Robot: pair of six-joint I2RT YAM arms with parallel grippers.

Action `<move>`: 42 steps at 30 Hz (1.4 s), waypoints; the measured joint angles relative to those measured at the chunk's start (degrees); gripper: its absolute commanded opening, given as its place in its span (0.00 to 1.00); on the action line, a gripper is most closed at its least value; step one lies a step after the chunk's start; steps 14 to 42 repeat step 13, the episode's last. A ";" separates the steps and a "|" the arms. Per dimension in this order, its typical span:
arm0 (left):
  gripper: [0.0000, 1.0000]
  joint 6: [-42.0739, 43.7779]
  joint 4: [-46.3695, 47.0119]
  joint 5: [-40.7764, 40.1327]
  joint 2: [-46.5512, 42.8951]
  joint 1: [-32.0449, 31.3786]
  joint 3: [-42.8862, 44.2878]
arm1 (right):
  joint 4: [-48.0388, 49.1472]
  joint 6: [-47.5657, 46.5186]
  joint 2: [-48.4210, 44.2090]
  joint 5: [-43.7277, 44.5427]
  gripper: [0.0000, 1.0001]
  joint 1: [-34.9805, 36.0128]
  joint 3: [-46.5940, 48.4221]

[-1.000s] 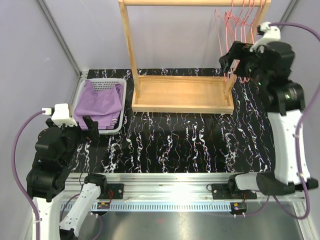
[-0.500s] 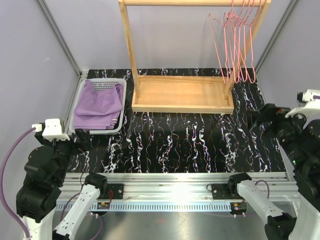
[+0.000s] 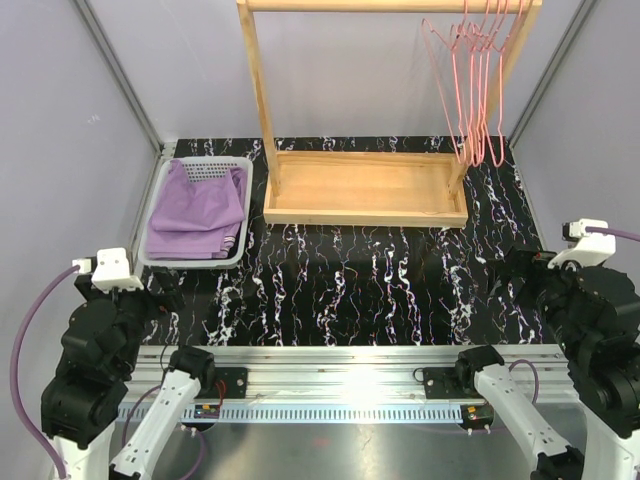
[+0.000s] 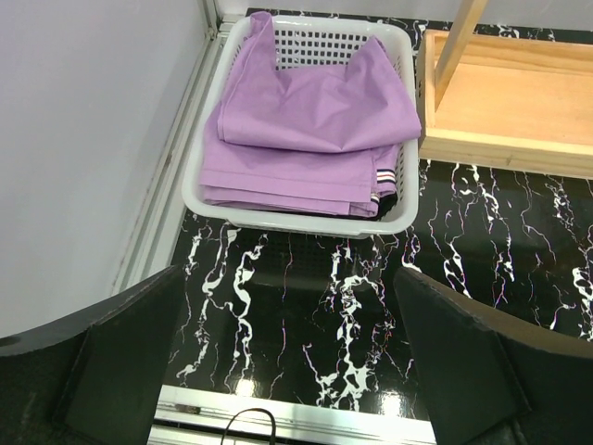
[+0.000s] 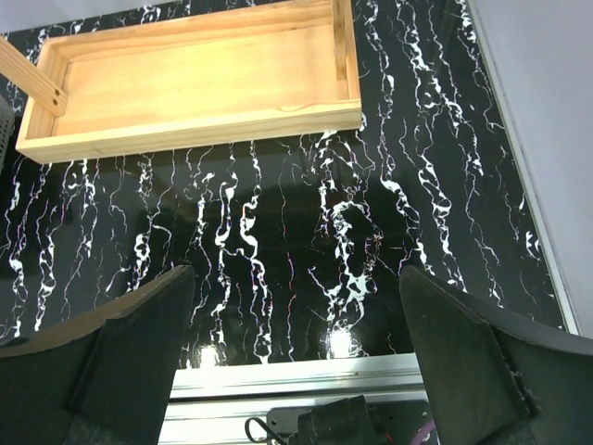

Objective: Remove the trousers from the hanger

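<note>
Since trousers (image 3: 195, 205) lay in basket (image 3: 190, 263) at 10 o'clock, hangers (image 3: 478, 90) bare, I read task done; L gripper (image 4: 287, 278), R gripper (image 5: 296, 273) open, empty.

- At my left wrist's twelve o'clock I see lilac trousers (image 4: 306, 130) over black trousers (image 4: 387, 195).
- Their basket (image 4: 296, 224) is white.
- The table (image 3: 380, 290) is black, veined white.
- The rack (image 3: 365, 190) is pale wood, the hangers (image 3: 477, 40) pink.

no readable text, no labels, no brand marks, no numbers anywhere in view
</note>
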 measured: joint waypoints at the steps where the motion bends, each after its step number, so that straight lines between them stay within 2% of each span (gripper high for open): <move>1: 0.99 -0.09 0.02 0.02 -0.02 -0.02 -0.15 | 0.00 0.00 -0.35 0.31 0.99 0.00 -0.02; 42: 0.99 -0.37 0.09 0.11 0.00 -0.02 -0.85 | 1.38 -0.35 0.04 1.79 1.00 0.11 0.68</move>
